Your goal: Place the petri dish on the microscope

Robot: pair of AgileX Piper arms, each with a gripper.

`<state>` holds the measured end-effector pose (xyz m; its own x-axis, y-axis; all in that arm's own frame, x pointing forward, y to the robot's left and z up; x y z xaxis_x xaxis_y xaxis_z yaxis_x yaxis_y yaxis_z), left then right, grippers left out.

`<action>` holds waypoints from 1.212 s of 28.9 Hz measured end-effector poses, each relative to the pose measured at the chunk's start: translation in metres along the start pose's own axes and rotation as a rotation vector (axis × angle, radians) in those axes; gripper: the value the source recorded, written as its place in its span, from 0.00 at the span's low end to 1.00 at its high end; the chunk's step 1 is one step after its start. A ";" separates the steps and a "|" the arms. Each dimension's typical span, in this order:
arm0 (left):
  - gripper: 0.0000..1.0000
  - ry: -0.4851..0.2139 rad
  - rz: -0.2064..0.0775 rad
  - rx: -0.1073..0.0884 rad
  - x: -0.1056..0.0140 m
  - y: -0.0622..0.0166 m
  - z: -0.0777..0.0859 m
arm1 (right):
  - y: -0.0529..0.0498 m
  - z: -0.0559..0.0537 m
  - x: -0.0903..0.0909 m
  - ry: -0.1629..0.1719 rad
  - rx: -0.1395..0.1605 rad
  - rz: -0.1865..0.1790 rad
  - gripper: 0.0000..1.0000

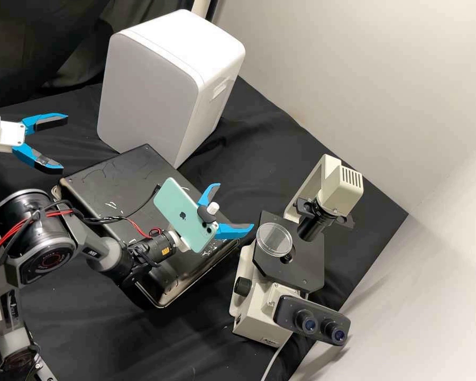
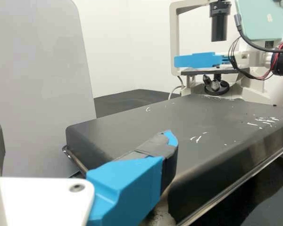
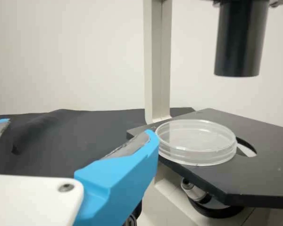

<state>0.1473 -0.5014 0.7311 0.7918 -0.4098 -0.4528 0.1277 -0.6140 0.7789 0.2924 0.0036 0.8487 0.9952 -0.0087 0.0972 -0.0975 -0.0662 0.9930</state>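
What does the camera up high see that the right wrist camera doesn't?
The high view adds the big white box, the dark tray, the left gripper with its fingers open, and the two eyepieces. The right wrist view adds the lens tucked under the stage, seen from the side. Both share the clear petri dish lying on the black stage of the microscope, the dark tube above it, and the right gripper, open beside the dish.
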 end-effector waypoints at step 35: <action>1.00 0.011 0.002 -0.012 0.000 0.0003 -0.002 | 0.019 0.022 0.016 -0.066 -0.006 0.060 0.00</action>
<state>0.1485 -0.5002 0.7323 0.7984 -0.4036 -0.4468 0.1332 -0.6052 0.7848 0.3064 -0.0194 0.8678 0.9853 -0.0779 0.1517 -0.1564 -0.0578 0.9860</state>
